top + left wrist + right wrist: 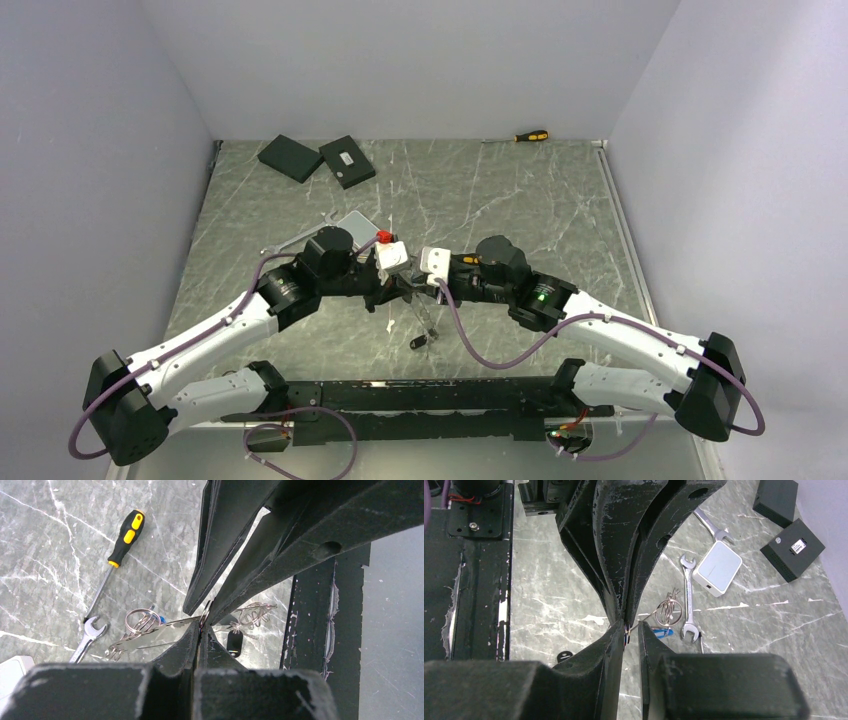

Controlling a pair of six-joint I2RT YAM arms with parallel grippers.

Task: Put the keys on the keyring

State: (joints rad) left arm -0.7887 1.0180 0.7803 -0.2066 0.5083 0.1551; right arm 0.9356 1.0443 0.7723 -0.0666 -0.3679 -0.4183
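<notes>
The two grippers meet tip to tip over the middle of the table. My left gripper (400, 285) (201, 630) is shut on the edge of the thin silver keyring (206, 612), which I see edge-on. In the right wrist view the keyring (627, 630) lies against one finger of my right gripper (631, 628) (426, 285), whose jaws stand slightly apart. On the table below lie a blue key (660, 632) (161, 619) beside a bunch of small wire rings (669, 611) (141, 620), and a black key fob (420, 341) (234, 642) (565, 656).
A yellow-and-black screwdriver (122, 540) and a silver wrench (90, 637) (688, 605) lie near the keys. A second wrench (711, 527), a white box (718, 572) and two black boxes (290, 157) (347, 160) lie farther back. Another screwdriver (530, 136) is at the back wall.
</notes>
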